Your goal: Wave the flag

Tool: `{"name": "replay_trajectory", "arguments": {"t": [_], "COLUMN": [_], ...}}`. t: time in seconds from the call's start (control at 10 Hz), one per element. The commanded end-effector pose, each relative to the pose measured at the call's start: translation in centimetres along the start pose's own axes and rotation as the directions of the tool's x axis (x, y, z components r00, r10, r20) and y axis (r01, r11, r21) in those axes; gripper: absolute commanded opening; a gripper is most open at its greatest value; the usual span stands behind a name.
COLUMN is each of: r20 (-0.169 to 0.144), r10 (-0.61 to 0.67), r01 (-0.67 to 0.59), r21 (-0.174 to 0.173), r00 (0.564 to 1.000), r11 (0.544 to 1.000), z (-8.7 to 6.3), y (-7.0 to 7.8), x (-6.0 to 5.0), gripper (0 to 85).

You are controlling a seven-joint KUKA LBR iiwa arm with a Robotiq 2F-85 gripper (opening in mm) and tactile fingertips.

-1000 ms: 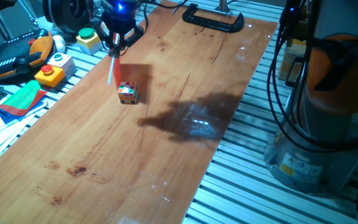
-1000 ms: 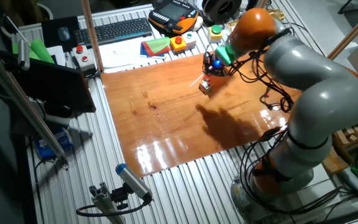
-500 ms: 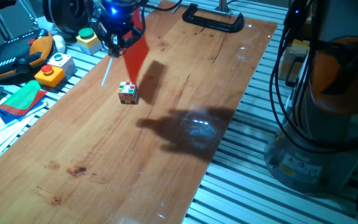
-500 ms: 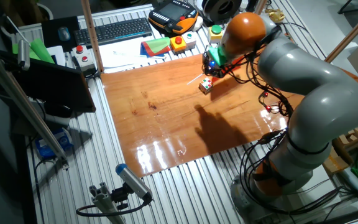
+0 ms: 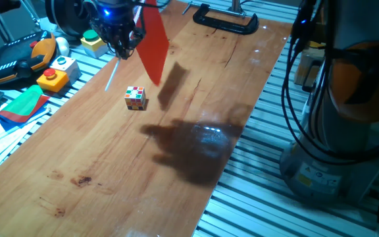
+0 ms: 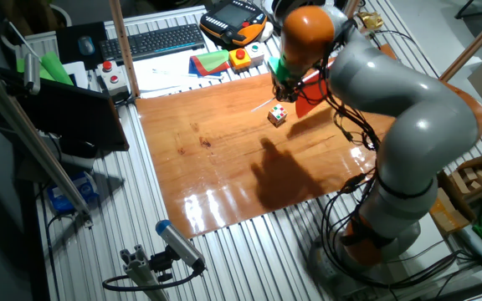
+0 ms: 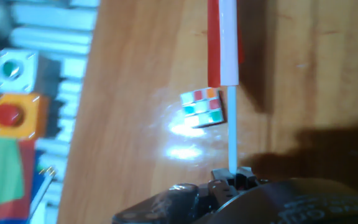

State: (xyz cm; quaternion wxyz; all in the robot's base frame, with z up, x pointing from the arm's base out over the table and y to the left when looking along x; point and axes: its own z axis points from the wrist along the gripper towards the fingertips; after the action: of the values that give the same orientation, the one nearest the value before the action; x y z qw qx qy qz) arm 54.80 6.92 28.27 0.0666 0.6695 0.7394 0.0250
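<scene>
The flag (image 5: pixel 152 42) is a plain red sheet held up above the far left of the wooden table (image 5: pixel 176 164), slanting down to the right. Its thin white stick (image 5: pixel 110 76) pokes out down-left below my gripper (image 5: pixel 118 45), which is shut on it. From the other side the red sheet (image 6: pixel 309 87) shows just right of the gripper (image 6: pixel 282 86). In the hand view the flag (image 7: pixel 214 43) is edge-on, its stick (image 7: pixel 232 130) running down into the shut fingers (image 7: pixel 231 177). A small multicoloured cube (image 5: pixel 135 97) lies on the table beneath the flag.
Off the table's left edge sit a red-and-green folded cloth (image 5: pixel 20 105), a yellow box with a red button (image 5: pixel 52 79) and a green-button box (image 5: pixel 93 41). A black clamp (image 5: pixel 225 19) lies by the far edge. The arm's base (image 5: pixel 347 112) stands at the right.
The flag has swung from hanging low over the cube up and to the right, the sheet now broadside. The hand has turned. The cube has not moved.
</scene>
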Motion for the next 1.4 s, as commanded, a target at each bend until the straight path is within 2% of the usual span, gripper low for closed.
{"name": "replay_trajectory", "arguments": {"t": [0.0,0.1,0.3,0.4,0.5,0.6,0.7,0.8,0.9,1.0,1.1,1.2,1.3], "r20": [0.115,0.117,0.125,0.117,0.115,0.104,0.072,0.026,-0.015,-0.051,-0.085,-0.111,-0.13], "r10": [0.761,0.789,0.855,0.85,0.807,0.69,0.524,0.338,0.16,-0.019,-0.262,-0.417,-0.552], "r01": [-0.766,-0.796,-0.862,-0.856,-0.814,-0.697,-0.529,-0.339,-0.157,0.025,0.271,0.429,0.566], "r21": [0.011,0.022,-0.001,0.006,0.026,0.06,0.094,0.112,0.116,0.123,0.126,0.133,0.136], "r00": [0.639,0.603,0.503,0.514,0.579,0.716,0.849,0.941,0.987,0.999,0.961,0.902,0.824], "r11": [0.642,0.605,0.507,0.517,0.58,0.715,0.843,0.934,0.981,0.992,0.954,0.893,0.813], "z": [0.0,0.0,-0.06,-0.04,0.04,0.06,0.26,0.39,0.55,0.63,0.72,0.82,0.82], "y": [-0.03,-0.1,-0.16,-0.19,-0.17,-0.14,-0.09,-0.02,0.09,0.1,0.15,0.18,0.19], "x": [0.1,0.24,0.3,0.31,0.31,0.24,0.18,0.25,0.34,0.47,0.5,0.49,0.45], "gripper": [0.7,0.7,0.7,0.7,0.7,0.7,0.7,0.7,0.7,0.7,0.7,0.7,0.7]}}
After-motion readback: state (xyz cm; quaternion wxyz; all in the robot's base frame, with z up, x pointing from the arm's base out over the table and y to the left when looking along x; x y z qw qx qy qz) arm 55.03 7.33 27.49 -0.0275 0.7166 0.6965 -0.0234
